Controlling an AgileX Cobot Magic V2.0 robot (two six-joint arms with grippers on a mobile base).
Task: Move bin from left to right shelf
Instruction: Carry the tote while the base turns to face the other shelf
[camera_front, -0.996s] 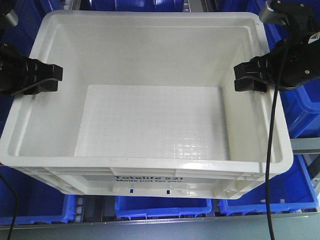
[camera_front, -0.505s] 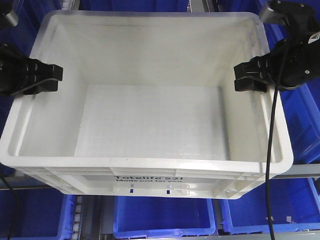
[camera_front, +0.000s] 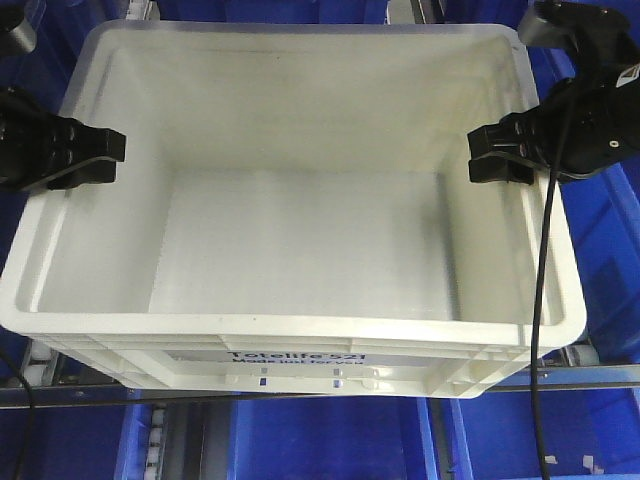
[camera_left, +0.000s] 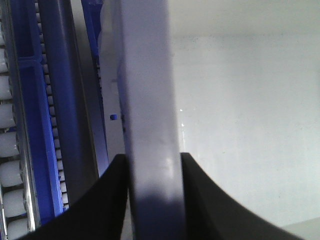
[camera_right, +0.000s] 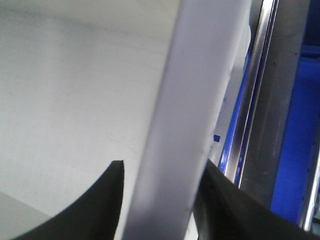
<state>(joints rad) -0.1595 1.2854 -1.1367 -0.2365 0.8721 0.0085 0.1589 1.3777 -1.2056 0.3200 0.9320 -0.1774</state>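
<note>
Item: bin, large white rectangular plastic tote, open top, nothing inside.
Location: carried between my two arms in front of a rack of blue bins, with a grey shelf rail showing under its near corners. I cannot tell whether its base rests on anything.
Long axis: runs side to side, from one pincer to the other. The short end walls are the ones gripped.
Left pincer: clenched on the bin's left end wall. My left wrist view shows the rim wedged between the two black fingers, one inside and one outside.
Right pincer: clenched on the right end wall the same way, with the rim between its fingers in the right wrist view.
Key relation: the bin lies squarely between the pincers, inboard of each, so neither arm is nearer. The grips sit opposite each other, toward the far half of the walls.
Judgement, next move: a sideways carry to the right needs both arms to travel together. If the spacing drifts, I expect a rim to slip or the bin to twist.
Appearance: smooth pale walls, rounded corners, ribbed band under the rim.
Marking: black "Totelife 521" print on the near outer wall.
Attitude: rim looks about level from the front view.
</note>
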